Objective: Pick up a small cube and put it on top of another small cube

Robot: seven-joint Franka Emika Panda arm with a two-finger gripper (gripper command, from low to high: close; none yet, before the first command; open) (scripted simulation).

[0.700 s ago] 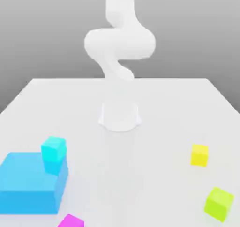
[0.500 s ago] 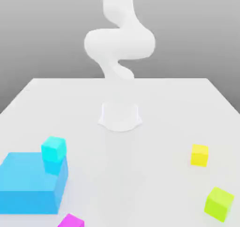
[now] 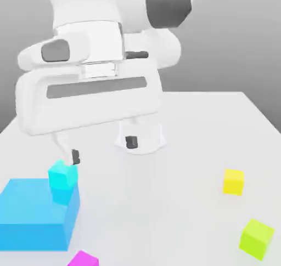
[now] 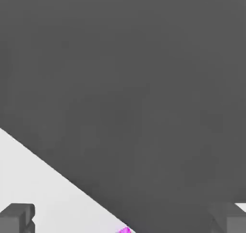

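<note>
The small cube (image 3: 83, 259), bright magenta, lies at the near edge of the white table (image 3: 197, 122), partly cut off by the picture's edge. A sliver of this small cube (image 4: 125, 230) also shows in the hand view at the table's rim. My gripper (image 3: 104, 150) hangs open above the table, farther back than the small cube and above it, its two dark fingertips (image 3: 76, 157) spread wide with nothing between them. In the hand view the gripper (image 4: 123, 221) looks past the table's edge at the dark floor.
A big blue block (image 3: 30, 218) sits at the exterior view's near left with a small cyan cube (image 3: 62, 175) on its back corner, just below one fingertip. A yellow cube (image 3: 234, 181) and a lime-green cube (image 3: 256, 238) lie at the right. The arm's base (image 3: 141, 137) stands mid-table.
The arm has swung down and forward, so the hand now hangs large over the table's left half. No cube has moved.
</note>
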